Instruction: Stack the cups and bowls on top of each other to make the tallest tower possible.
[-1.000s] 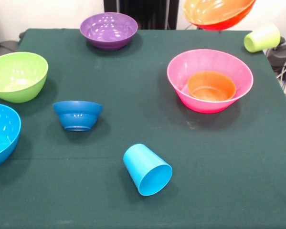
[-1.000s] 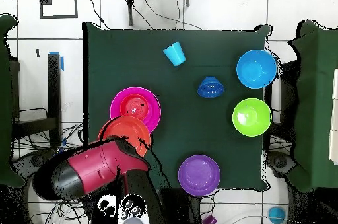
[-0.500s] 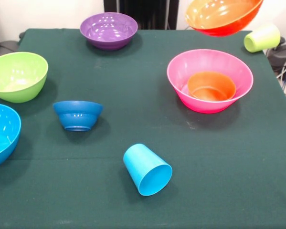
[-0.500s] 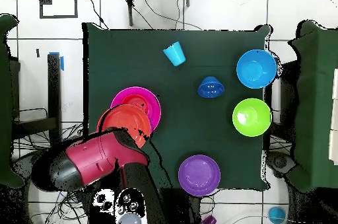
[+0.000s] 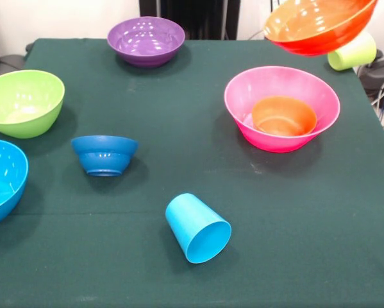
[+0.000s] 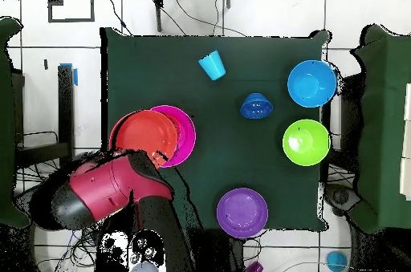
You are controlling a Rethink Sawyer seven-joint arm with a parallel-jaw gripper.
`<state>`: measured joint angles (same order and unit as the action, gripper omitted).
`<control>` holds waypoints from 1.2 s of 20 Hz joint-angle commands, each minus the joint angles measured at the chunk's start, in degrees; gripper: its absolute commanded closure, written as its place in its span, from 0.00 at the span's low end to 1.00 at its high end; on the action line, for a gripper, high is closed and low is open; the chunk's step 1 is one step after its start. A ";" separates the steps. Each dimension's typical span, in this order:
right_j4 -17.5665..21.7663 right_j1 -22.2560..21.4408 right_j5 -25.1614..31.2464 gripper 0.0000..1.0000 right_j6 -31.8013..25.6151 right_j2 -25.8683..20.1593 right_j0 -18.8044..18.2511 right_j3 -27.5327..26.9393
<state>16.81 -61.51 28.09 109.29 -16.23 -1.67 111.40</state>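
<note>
Large orange bowl (image 5: 320, 24) is airborne and tilted at top right, above the pink bowl (image 5: 281, 108). Small orange bowl (image 5: 284, 115) sits nested inside pink. Gripper not visible here.

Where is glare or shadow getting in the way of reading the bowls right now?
Front view: bright highlights sit inside the purple bowl and the raised orange bowl, while the pink bowl casts a soft shadow on the cloth; rims stay readable. Overhead view: the red arm covers the near edge of the orange bowl, so the gripper cannot be seen.
</note>
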 commanded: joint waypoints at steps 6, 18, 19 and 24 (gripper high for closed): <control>2.06 1.87 3.92 1.00 1.37 1.19 -1.48 -6.06; 2.77 2.99 6.49 1.00 -0.90 0.35 -3.22 -9.18; 2.97 2.96 6.32 1.00 -0.85 0.46 -3.15 -9.04; 3.42 3.46 5.03 1.00 -1.06 0.38 -3.49 -8.57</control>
<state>17.11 -61.45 27.96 109.29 -15.23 -4.50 103.74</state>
